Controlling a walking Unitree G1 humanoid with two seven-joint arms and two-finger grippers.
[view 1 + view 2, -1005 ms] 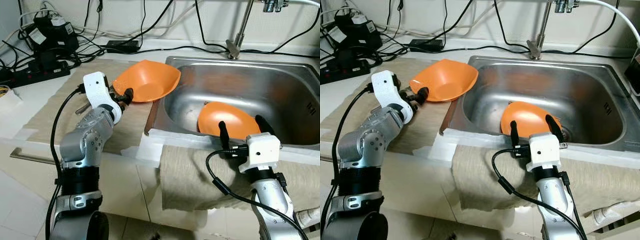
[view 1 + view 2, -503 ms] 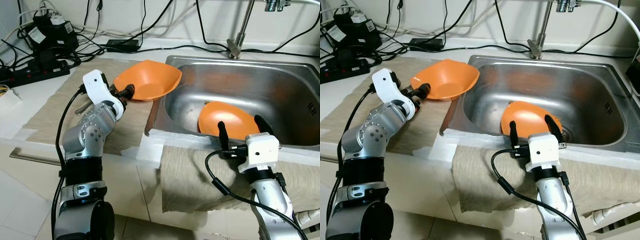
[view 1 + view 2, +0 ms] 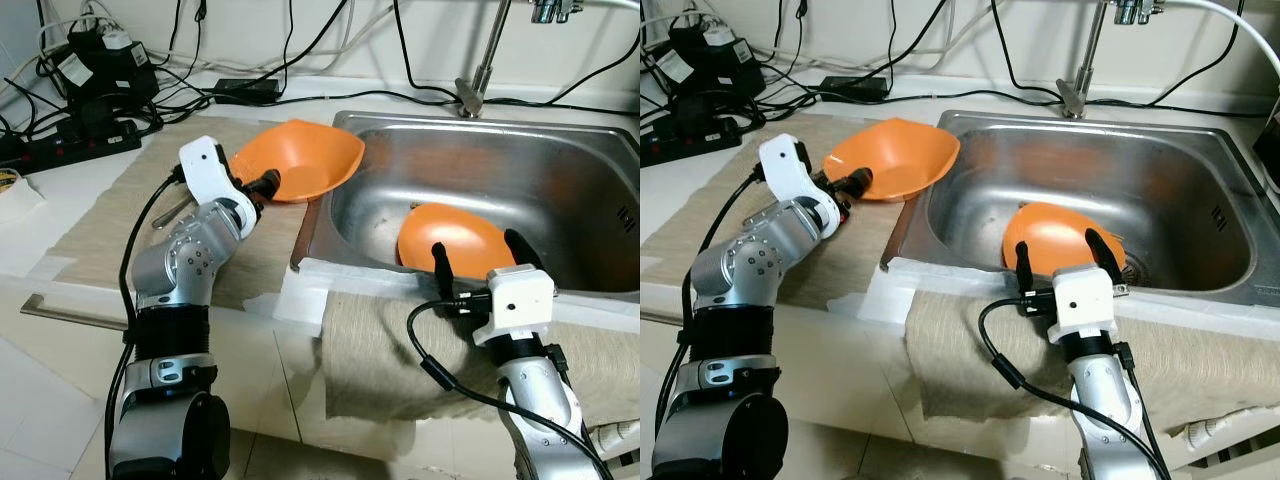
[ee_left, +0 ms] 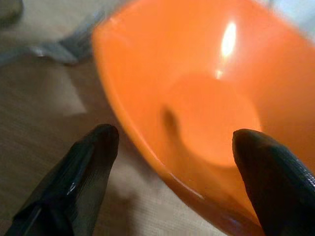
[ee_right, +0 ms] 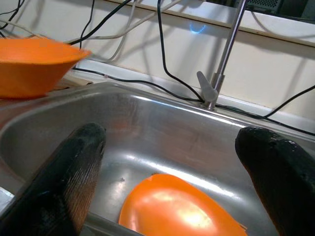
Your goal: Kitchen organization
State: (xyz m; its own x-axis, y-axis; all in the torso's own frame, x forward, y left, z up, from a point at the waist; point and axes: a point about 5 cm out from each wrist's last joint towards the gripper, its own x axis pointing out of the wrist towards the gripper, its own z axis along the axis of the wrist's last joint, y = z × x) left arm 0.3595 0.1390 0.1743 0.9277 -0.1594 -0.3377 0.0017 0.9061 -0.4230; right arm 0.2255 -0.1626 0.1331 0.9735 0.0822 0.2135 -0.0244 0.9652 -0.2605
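An orange bowl (image 3: 300,160) sits on the beige mat (image 3: 110,210) left of the sink, its rim reaching over the sink's edge. My left gripper (image 3: 268,183) is at the bowl's near-left rim. In the left wrist view its fingers (image 4: 98,147) stand open astride the rim of the bowl (image 4: 216,113), one outside and one over the inside. A second orange bowl (image 3: 455,238) lies tilted in the steel sink (image 3: 520,160). My right gripper (image 3: 477,246) hovers open over the sink's front edge, just short of that bowl (image 5: 177,206).
A faucet (image 3: 480,60) rises behind the sink. A power strip, adapters and cables (image 3: 80,140) crowd the back left counter. A metal utensil (image 3: 168,212) lies on the mat by my left arm. A cloth (image 3: 380,350) drapes over the counter's front.
My left arm has reached rightward, bringing its fingers up to the counter bowl's rim. The right gripper has hardly moved.
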